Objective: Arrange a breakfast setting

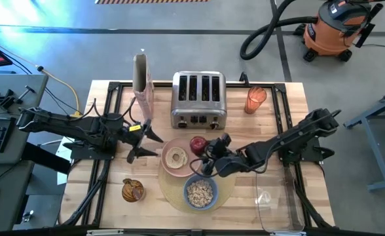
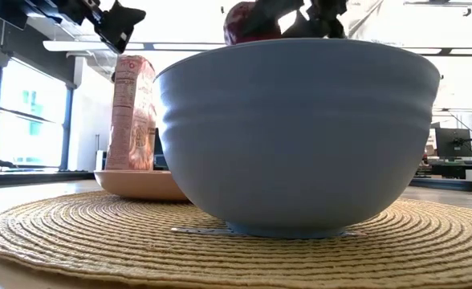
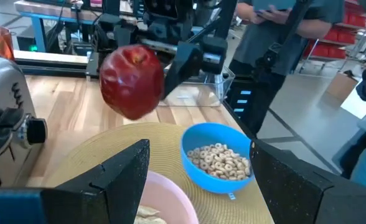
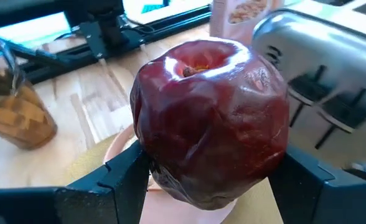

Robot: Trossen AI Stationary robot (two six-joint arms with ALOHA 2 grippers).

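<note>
A round tan placemat (image 1: 222,185) bears a pink plate (image 1: 167,169) with a bagel half (image 1: 176,157) and a smaller blue bowl (image 1: 200,192) of cereal (image 3: 219,160). My right gripper (image 1: 203,149) is shut on a red apple (image 1: 197,143) above the plate's far right rim. My left gripper (image 1: 150,143) is open and empty, just left of the plate. A thin metal piece (image 2: 200,230) shows at the bowl's foot; I cannot tell if it is the spoon. My right gripper pinches the apple between its two fingers (image 4: 117,177), one on each opposite side of its lower half (image 4: 152,168). The fingers reach in from the table's right side. The apple is lifted clear above the plate, its stem hollow (image 4: 192,67) turned up.
A four-slot steel toaster (image 1: 199,98) stands behind the plate, a cereal box (image 1: 142,82) to its left, an orange cup (image 1: 255,99) to its right. A brown holder (image 1: 132,190) sits near left, a clear container (image 1: 264,196) near right. A person (image 3: 282,37) stands beyond the table.
</note>
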